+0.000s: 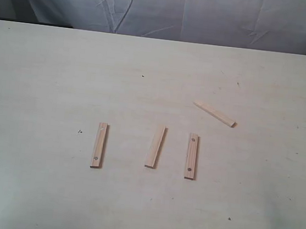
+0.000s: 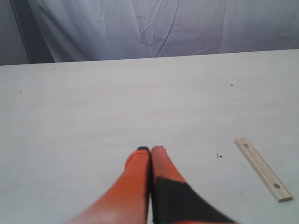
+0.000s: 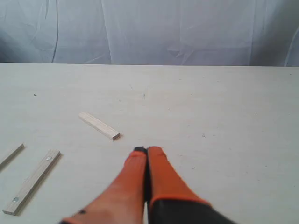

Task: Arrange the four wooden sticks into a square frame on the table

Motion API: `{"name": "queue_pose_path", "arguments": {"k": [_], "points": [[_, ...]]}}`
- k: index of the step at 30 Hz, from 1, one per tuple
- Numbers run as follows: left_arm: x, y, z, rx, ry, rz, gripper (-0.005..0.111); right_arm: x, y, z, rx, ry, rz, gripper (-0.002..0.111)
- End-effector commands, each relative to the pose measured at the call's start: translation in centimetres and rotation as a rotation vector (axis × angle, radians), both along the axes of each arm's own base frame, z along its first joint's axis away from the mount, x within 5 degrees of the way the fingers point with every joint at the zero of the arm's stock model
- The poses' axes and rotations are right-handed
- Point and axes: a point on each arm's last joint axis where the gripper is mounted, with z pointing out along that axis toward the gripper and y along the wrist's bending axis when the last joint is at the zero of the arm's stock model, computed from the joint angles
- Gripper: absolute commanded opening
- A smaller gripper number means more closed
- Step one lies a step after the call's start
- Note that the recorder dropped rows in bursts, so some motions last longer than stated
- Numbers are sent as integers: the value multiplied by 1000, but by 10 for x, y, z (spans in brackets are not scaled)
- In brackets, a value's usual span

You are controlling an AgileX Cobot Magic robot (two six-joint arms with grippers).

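The left gripper (image 2: 150, 149) hangs with its 2 orange jaws pressed together, gripping nothing. The right gripper (image 3: 147, 149) is likewise closed and empty.

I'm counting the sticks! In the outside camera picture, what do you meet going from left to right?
The first holed stick → plain stick → second holed stick. The slanted stick farther back starts level with that last one and runs on rightward, so it gets no clear spot.
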Motion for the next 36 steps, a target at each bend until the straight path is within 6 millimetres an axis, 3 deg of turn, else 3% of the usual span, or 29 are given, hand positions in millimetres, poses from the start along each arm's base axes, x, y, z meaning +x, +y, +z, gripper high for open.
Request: {"name": "queue_pose_path", "arguments": {"k": [1, 16, 26, 36], "points": [[0, 0, 0, -3, -13, 3, 0, 0, 0, 0, -3, -11, -6, 0], [0, 1, 0, 42, -13, 6, 0, 0, 0, 0, -3, -11, -6, 0], [2, 1, 23, 40, -267, 6, 0, 0, 0, 0, -3, -11, -6, 0], [2, 1, 27, 53, -317, 5, 0, 0, 0, 0, -3, -11, -6, 0]]}}
